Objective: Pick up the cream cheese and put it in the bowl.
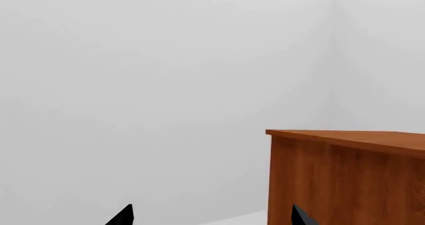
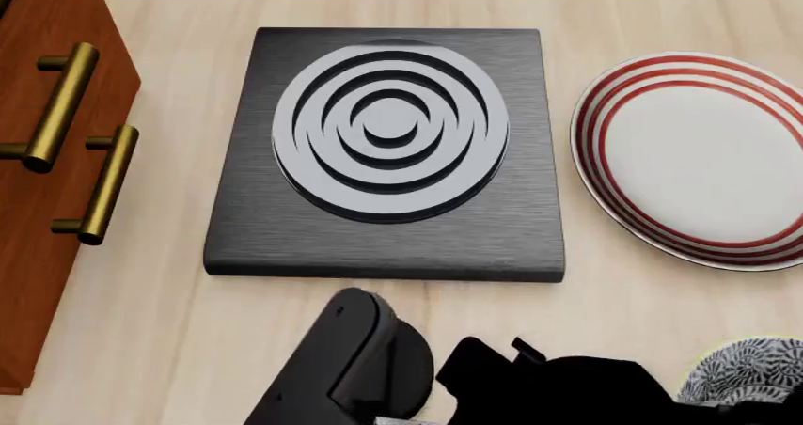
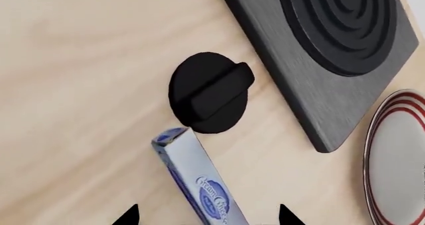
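Shows the approach-and-grasp step, judging by the right wrist view. Finds the cream cheese (image 3: 199,185) at lower centre of that frame, seen narrow edge on, with the blue oval logo facing the right side. Sets the right gripper (image 3: 207,216) astride it, fingertips (image 3: 129,216) spread wide and a gap showing on either side of the box; no contact visible, so not yet a hold. Cannot tell whether the box rests flat on the table (image 2: 164,331) or tilts. Places a black round knob-like form (image 3: 209,93) just beyond the far end of the box.

Calls next, probably, for closing on the narrow sides, lifting clear, then carrying across to the bowl (image 2: 747,373), only partly in view at the lower right corner of the head view, behind the dark arm. Hides the cream cheese itself from the head view.

Keeps the left gripper (image 1: 212,220) idle, tips far apart, nothing between.

Presents a pale wood-grain tabletop bearing a dark stove plate (image 2: 389,152) with concentric rings at centre, a red-striped plate (image 2: 702,162) at right and a reddish-brown cabinet (image 2: 51,162) with brass handles at left. Backs all this with plain white walls (image 1: 166,85).
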{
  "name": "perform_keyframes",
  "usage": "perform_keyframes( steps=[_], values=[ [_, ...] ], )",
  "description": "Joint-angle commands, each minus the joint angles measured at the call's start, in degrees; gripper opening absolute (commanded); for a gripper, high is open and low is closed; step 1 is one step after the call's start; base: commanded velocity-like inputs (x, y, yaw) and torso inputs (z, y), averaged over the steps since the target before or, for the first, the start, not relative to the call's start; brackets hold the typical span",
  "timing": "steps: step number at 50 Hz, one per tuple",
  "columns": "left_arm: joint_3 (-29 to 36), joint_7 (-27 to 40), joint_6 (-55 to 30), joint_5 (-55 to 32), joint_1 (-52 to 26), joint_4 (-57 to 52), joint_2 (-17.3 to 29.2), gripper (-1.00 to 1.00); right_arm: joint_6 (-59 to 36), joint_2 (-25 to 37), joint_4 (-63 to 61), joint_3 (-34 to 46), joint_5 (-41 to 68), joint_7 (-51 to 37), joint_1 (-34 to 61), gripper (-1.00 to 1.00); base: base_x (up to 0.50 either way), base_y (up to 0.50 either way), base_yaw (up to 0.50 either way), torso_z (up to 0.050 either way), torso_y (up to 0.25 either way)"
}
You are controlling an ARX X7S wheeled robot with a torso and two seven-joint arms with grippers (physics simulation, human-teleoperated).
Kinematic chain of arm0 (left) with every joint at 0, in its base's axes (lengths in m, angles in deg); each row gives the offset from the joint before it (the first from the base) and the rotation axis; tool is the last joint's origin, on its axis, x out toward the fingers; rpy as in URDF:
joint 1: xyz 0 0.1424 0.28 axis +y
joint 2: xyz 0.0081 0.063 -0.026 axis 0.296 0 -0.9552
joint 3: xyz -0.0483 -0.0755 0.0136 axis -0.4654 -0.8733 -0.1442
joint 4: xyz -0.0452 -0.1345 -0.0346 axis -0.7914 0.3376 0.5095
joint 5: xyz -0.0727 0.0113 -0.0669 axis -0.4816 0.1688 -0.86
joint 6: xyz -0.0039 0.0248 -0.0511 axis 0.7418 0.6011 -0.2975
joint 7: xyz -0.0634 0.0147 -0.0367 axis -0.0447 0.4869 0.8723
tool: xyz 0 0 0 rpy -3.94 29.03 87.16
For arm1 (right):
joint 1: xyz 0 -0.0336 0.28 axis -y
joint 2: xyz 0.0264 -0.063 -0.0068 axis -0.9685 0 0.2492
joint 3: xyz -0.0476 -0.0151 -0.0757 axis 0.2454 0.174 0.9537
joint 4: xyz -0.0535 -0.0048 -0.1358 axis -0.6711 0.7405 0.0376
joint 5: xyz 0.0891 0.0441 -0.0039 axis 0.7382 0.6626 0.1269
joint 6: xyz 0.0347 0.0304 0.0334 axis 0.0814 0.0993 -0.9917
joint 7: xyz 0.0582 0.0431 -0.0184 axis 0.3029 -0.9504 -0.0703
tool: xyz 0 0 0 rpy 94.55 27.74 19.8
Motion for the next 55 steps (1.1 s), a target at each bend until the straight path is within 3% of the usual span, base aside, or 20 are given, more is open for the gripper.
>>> perform_keyframes(
  steps=[1,33,55],
  values=[
    [0.17,-0.01,-0.06,0.41,0.08,-0.09,0.04,1.0,-2.17,-1.66,1.5,3.0,-2.42,0.93,-1.09,1.0,0.0,0.0,0.0,0.0,0.0],
    [1.53,-0.29,-0.68,1.99,-0.13,-0.21,0.46,1.0,-4.19,-3.23,3.97,7.39,-3.16,1.18,0.22,1.0,0.0,0.0,0.0,0.0,0.0],
    [1.49,0.16,-1.09,2.39,-0.27,-0.39,0.3,1.0,-7.91,-3.04,7.33,7.93,-7.85,6.77,0.89,1.0,0.0,0.0,0.0,0.0,0.0]
  ],
)
